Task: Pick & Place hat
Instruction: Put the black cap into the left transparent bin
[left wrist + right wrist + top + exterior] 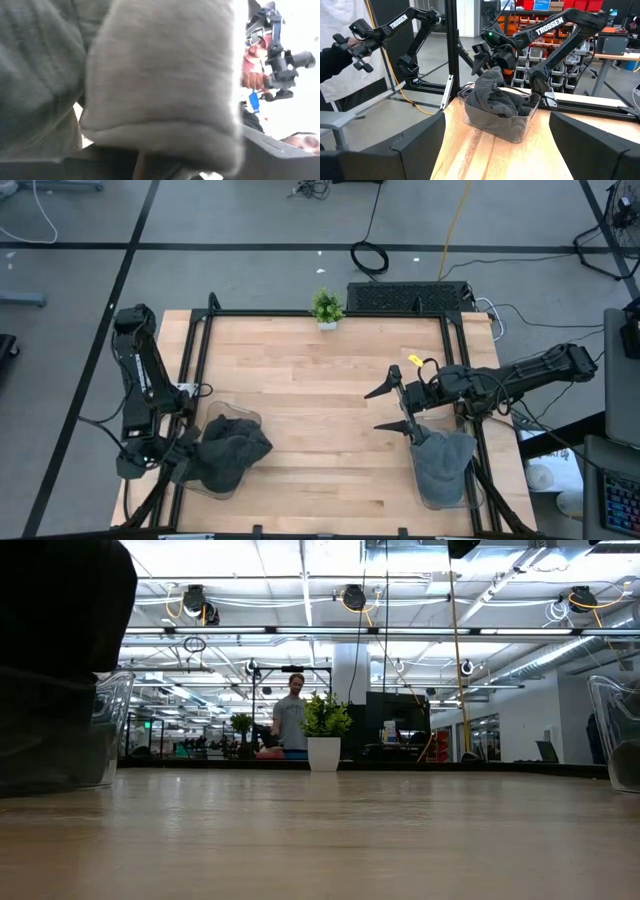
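Note:
Dark grey hats are piled in a clear bin at the table's near left. My left gripper stands just over the pile, open, with a raised fold of the top hat between its fingers. My right gripper hovers open and holds nothing, right of the table's middle. Beside it, a lighter grey hat lies in a second clear bin at the near right. My left gripper comes at the pile level from the table's left, and a thick rolled fold of the top hat lies right before its open fingers. Whether the fingers touch it I cannot tell. The hat rests on the pile in the bin.
A small potted plant stands at the far edge's middle. Bare wood lies between the two bins. Black frame rails run along the table's sides. A person stands in the room behind, and a hand works a control grip.

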Controlling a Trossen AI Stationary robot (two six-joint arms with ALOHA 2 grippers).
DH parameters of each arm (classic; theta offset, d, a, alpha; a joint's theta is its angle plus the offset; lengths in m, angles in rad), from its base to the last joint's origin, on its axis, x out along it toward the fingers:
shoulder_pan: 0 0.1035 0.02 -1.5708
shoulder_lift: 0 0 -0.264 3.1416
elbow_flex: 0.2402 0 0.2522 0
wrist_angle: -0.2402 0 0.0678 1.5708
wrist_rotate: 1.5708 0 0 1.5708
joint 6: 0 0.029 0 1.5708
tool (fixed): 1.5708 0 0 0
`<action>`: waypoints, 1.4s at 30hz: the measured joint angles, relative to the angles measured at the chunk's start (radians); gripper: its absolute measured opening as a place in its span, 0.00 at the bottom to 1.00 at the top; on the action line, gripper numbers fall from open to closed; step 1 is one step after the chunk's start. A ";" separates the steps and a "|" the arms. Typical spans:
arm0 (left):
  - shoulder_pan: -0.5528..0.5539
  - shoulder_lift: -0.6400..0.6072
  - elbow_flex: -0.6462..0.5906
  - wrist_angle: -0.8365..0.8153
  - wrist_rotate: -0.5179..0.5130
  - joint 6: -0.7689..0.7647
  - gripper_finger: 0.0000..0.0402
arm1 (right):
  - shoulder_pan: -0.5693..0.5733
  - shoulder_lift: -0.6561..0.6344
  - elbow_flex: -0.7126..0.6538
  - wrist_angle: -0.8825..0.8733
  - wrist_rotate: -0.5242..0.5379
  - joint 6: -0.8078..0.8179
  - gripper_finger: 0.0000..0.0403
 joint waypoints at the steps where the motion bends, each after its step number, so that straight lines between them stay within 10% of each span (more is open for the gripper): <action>1: 0.000 -0.013 0.000 -0.017 0.004 -0.026 0.63 | 0.000 0.000 0.000 -0.001 0.000 0.000 0.86; 28: -0.023 -0.436 0.001 -0.402 0.032 -0.100 0.46 | 0.000 0.000 0.000 -0.007 0.000 0.001 0.86; 42: 0.005 -0.548 0.001 -0.794 -0.018 -0.476 0.37 | 0.000 0.000 0.000 -0.027 -0.003 0.021 0.86</action>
